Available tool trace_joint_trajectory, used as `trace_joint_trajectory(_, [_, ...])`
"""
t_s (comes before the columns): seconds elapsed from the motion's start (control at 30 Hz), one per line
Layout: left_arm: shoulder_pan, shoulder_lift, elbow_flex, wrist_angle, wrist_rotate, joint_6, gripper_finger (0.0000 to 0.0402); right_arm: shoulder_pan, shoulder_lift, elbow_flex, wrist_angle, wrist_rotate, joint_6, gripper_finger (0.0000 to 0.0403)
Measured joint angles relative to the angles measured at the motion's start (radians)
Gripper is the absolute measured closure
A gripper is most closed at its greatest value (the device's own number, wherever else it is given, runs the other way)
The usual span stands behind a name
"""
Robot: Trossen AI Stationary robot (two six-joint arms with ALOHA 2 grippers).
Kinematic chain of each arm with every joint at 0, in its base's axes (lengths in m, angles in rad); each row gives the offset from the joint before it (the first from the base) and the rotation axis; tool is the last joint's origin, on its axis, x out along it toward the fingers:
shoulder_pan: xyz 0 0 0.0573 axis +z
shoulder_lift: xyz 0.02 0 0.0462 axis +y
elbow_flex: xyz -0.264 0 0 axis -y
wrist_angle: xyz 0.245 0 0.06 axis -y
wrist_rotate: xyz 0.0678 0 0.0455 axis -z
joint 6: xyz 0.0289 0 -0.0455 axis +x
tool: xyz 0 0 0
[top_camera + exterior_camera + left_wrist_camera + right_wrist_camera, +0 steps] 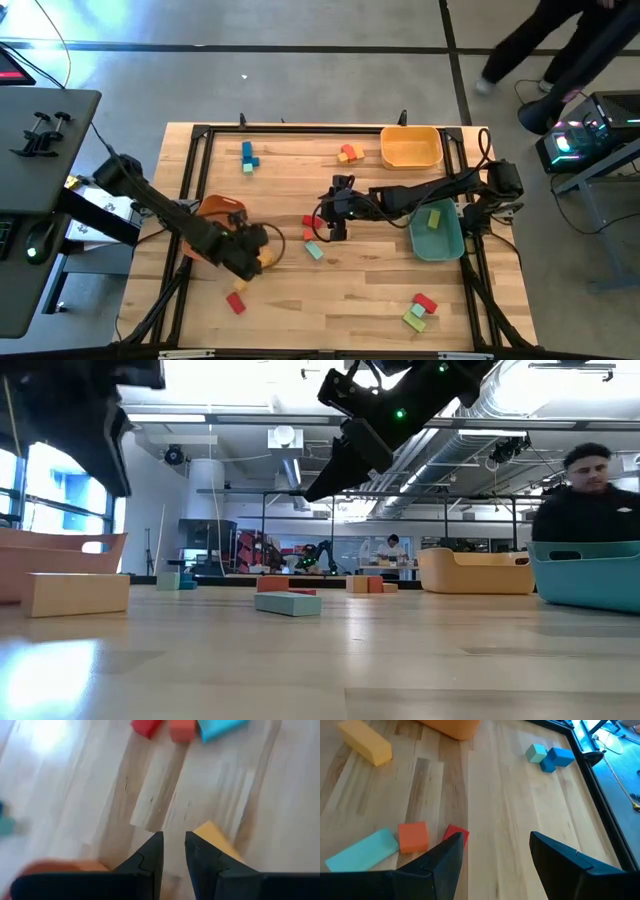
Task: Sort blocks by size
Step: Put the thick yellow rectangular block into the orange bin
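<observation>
Left gripper (262, 255) sits low over the worktop (330, 300), at the near-left, just beside the orange bin (222, 208). Its jaws are narrow, a thin gap with nothing between them. A yellow bar (215, 840) lies right beside one finger, not gripped.

Right gripper (328, 212) hangs mid-worktop, arm reaching in from the right past the teal bin (438, 240). Jaws stand wide, holding nothing. Below them: a teal bar (362, 851), an orange cube (413, 836) and a red block (454, 833), close together.

Other blocks, all on the worktop:
- two blue blocks and a teal one (248, 156) far-left
- red block between two yellow-orange ones far-centre, near the yellow bin (411, 148)
- red block (236, 303) near-left
- red and light green blocks (420, 311) near-right

One light green block (433, 218) lies inside the teal bin, with something teal beside it that I can't make out.

A person (585, 500) shows behind the teal bin in the low view.
</observation>
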Motion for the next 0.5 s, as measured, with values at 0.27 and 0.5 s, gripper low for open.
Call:
trace_joint_trajectory(0.27, [-0.028, 0.007, 0.001, -0.002, 0.021, -0.279, 0.0228, -0.001, 0.000, 0.000, 0.006, 0.007, -0.004, 0.0176])
trace_joint_trajectory(0.5, [0.047, 0.139, 0.001, 0.006, 0.196, -0.313, 0.0120, -0.001, 0.000, 0.000, 0.014, 0.010, -0.022, 0.0176])
